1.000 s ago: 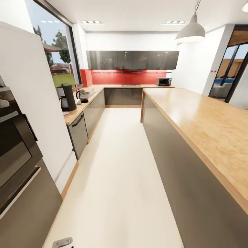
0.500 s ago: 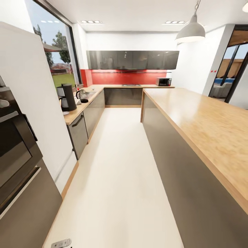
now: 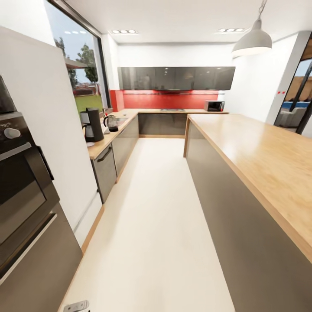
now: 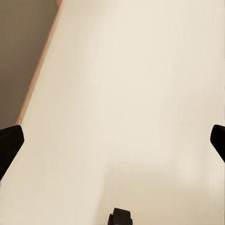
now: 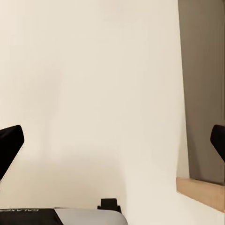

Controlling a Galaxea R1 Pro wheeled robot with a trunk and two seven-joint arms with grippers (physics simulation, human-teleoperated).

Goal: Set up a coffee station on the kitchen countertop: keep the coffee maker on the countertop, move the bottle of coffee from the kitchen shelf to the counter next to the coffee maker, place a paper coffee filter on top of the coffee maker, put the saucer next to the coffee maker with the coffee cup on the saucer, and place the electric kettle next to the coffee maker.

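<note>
The kitchen countertop [image 3: 100, 147] runs along the left wall under the window. The tall dark coffee maker [image 3: 92, 125] stands on its near end. A small flat white disc, the saucer [image 3: 89, 144], lies just in front of it. The glass electric kettle [image 3: 112, 123] with its black handle sits a little farther along, with a small white item [image 3: 105, 129] beside it, too small to identify. Both grippers hang low over the pale floor, far from the counter. My left gripper [image 4: 112, 143] is open, with dark fingertips [image 4: 9, 145] at the picture's edges. My right gripper [image 5: 112, 143] is open too.
A long orange-brown wooden island [image 3: 260, 151] fills the right side. A built-in oven [image 3: 21, 182] and a white panel stand close on my left. The pale floor aisle [image 3: 151, 208] leads to a red-backed rear counter with a microwave [image 3: 214, 105]. A pendant lamp [image 3: 255, 40] hangs above.
The whole picture has shifted right and the counter looks slightly nearer, so the camera has moved. The things on the countertop keep their places.
</note>
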